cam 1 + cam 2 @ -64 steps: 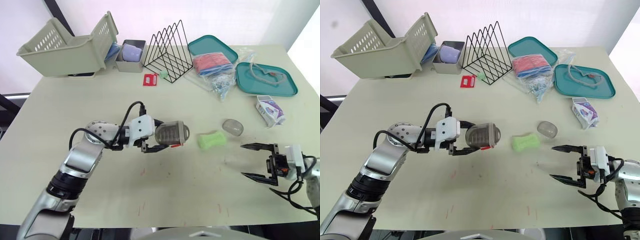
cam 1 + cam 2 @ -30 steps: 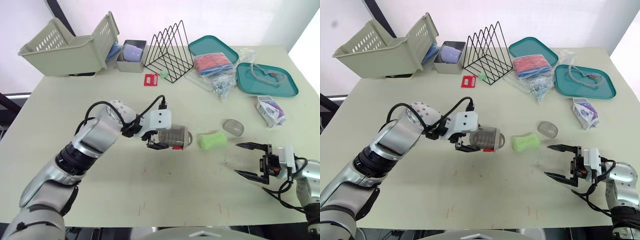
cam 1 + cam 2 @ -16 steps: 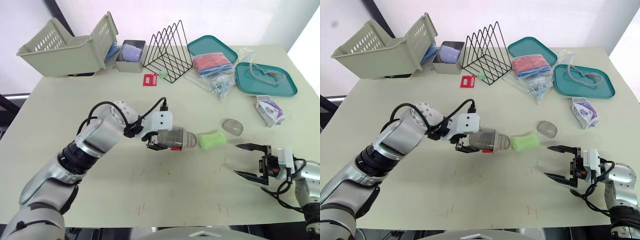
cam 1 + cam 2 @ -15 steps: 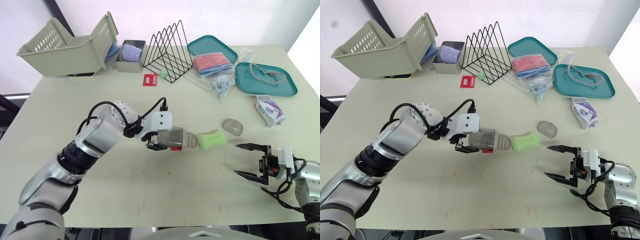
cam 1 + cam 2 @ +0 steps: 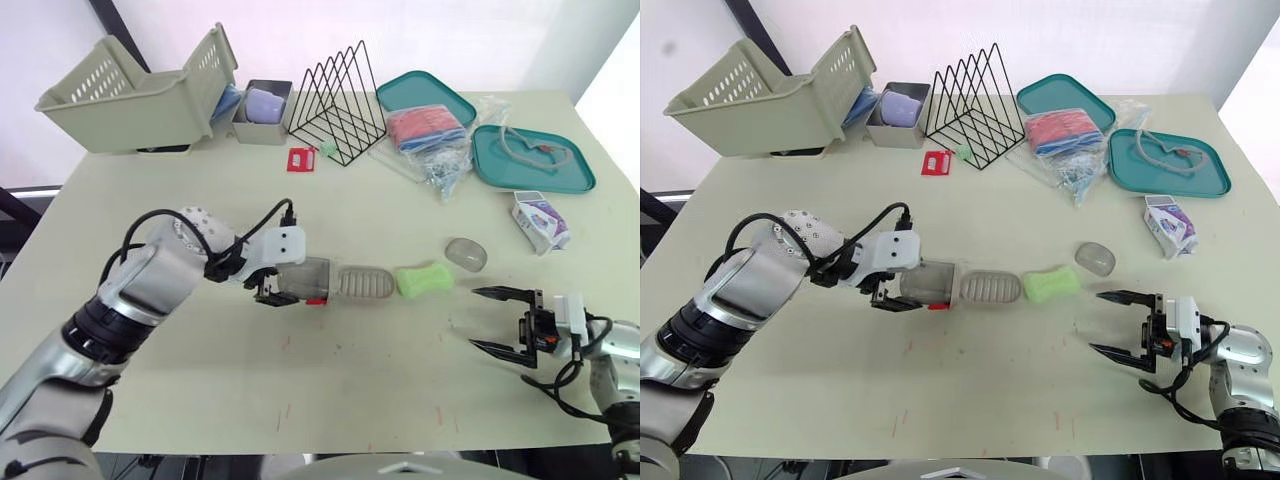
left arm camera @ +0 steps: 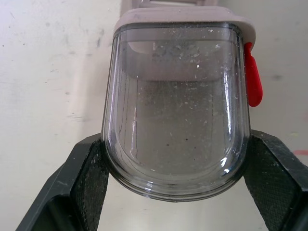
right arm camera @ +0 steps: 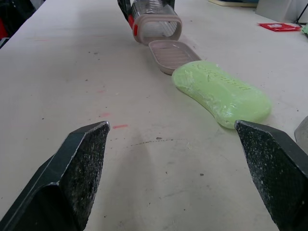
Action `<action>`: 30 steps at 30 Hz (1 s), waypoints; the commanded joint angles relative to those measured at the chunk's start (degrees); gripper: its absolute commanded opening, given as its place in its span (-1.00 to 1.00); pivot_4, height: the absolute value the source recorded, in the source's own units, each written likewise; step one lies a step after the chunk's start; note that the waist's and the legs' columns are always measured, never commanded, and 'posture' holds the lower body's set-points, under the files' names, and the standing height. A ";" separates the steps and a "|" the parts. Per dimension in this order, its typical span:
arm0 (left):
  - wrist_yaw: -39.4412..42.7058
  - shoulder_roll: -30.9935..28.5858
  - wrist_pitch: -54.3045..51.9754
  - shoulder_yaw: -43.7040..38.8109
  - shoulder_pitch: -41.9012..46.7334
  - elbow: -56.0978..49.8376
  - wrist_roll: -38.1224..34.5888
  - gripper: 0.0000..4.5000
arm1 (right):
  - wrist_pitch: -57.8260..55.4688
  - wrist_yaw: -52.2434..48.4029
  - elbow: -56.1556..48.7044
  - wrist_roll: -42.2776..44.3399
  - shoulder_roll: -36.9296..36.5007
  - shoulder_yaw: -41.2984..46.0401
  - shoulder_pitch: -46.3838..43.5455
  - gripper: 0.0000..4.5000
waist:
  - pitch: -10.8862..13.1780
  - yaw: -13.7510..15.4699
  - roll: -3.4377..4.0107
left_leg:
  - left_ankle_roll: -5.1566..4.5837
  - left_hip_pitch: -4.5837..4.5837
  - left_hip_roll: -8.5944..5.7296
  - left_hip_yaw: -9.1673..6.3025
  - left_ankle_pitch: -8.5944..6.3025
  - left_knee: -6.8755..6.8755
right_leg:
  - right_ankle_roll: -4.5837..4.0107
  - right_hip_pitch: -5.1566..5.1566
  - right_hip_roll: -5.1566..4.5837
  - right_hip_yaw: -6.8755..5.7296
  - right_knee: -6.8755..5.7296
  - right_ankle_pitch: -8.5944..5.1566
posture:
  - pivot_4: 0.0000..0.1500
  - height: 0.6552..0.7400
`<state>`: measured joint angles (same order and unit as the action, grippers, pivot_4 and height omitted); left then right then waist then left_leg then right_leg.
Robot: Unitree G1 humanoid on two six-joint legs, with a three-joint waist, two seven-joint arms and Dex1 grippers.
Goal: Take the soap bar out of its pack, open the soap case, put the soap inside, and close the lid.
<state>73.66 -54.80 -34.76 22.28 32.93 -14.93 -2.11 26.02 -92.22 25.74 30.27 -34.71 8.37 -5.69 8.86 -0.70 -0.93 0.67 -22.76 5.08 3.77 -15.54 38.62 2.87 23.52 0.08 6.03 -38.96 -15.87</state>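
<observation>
Clamping the clear soap case sleeve (image 6: 175, 106), the left gripper (image 5: 288, 287) sits low near the middle of the counter (image 5: 350, 400). The case's ribbed tray (image 5: 363, 284) lies at the sleeve's mouth, with the green soap bar (image 5: 423, 279) just beside its far end. The right gripper (image 5: 474, 319) hangs released near the counter's front right corner.

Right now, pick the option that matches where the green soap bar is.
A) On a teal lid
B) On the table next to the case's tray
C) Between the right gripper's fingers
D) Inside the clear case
B: the green soap bar lies on the table beside the tray, which sits at the mouth of the clear cover held in the left gripper. The right gripper is open and holds nothing.
</observation>
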 commanded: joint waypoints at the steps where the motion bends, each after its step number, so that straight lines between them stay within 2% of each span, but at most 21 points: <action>1: 0.09 -0.94 3.61 -3.01 -0.76 0.74 -0.74 0.54 | 1.20 -0.28 0.32 1.06 -0.96 -0.17 -0.90 0.94 | 0.00 -0.01 0.00 | 0.00 0.00 0.00 0.00 0.00 0.00 | 0.00 0.00 0.00 0.00 0.00 0.00 | 1.00 1.00; 8: -1.51 1.45 9.94 -3.36 -1.91 4.67 -0.08 0.54 | 1.35 -0.28 0.91 1.32 -1.71 -0.59 -1.58 0.94 | 0.00 0.06 0.00 | 0.00 0.00 0.00 0.01 0.00 0.01 | 0.00 0.00 0.00 0.00 0.00 0.00 | 1.00 1.00; 17: -1.45 2.27 11.35 -3.30 -2.05 6.96 -0.02 0.54 | 0.03 -0.28 -0.02 2.03 -2.48 -0.29 -0.66 0.94 | -0.01 0.06 0.00 | 0.00 0.00 0.00 0.01 0.00 0.02 | 0.00 -0.01 0.00 0.00 -0.01 0.00 | 1.00 1.00; 19: -1.39 2.55 11.31 -3.79 -2.07 7.22 -0.74 1.00 | -0.02 -0.28 -0.20 2.07 -2.64 -0.35 -0.43 1.00 | -0.01 0.07 0.00 | 0.00 0.00 0.00 0.01 0.00 0.02 | 0.00 -0.01 0.00 0.00 -0.01 0.00 | 1.00 1.00; 30: 0.50 1.58 10.90 -7.23 -1.77 5.41 -4.46 1.00 | -0.05 -0.28 -0.43 1.99 -2.81 -0.73 -0.37 1.00 | -0.01 0.05 0.00 | 0.00 0.00 0.00 0.02 0.00 0.02 | 0.00 0.00 0.00 0.01 -0.02 0.00 | 1.00 1.00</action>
<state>73.61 -52.45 -23.86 17.87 30.87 -7.48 -4.88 25.70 -92.22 26.82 31.47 -36.77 7.54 -6.08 8.85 -0.65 -0.93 0.67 -22.76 5.08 3.78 -15.54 38.63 2.87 23.52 0.08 6.03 -38.99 -15.87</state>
